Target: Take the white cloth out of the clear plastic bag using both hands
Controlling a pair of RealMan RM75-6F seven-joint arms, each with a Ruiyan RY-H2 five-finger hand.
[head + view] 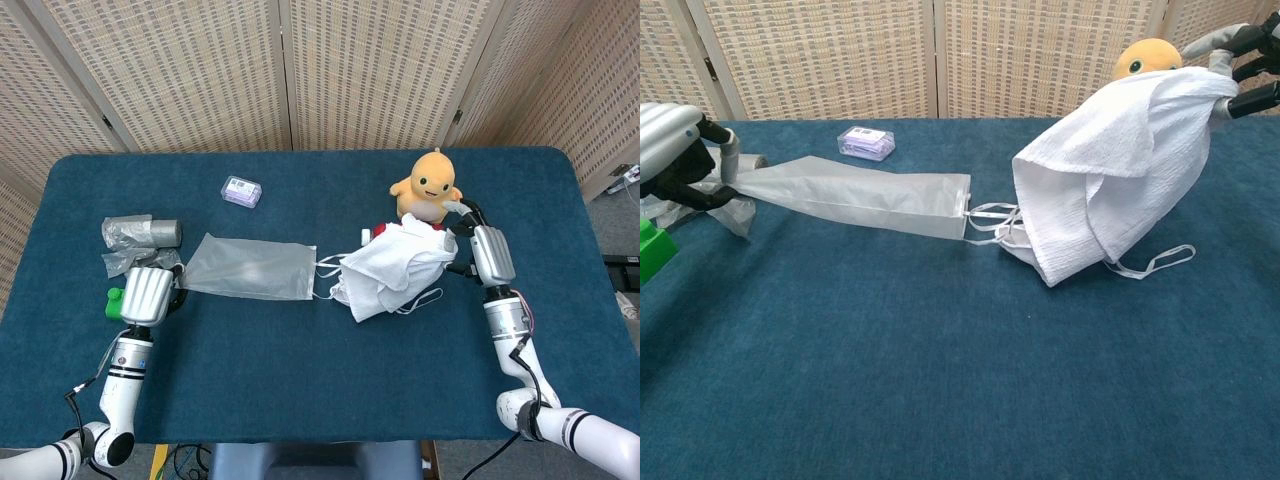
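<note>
With the left hand [146, 295] pinching the clear plastic bag [250, 267] and the right hand [488, 254] gripping the white cloth [392, 272], its trailing straps [992, 222] needed drawing clear

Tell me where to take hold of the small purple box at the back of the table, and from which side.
Grip the small purple box across its two long sides, coming from above: it lies flat and low, with bare table all round it.

Bright, even overhead light; shadows soft and faint; both views sharp, no glare
</note>
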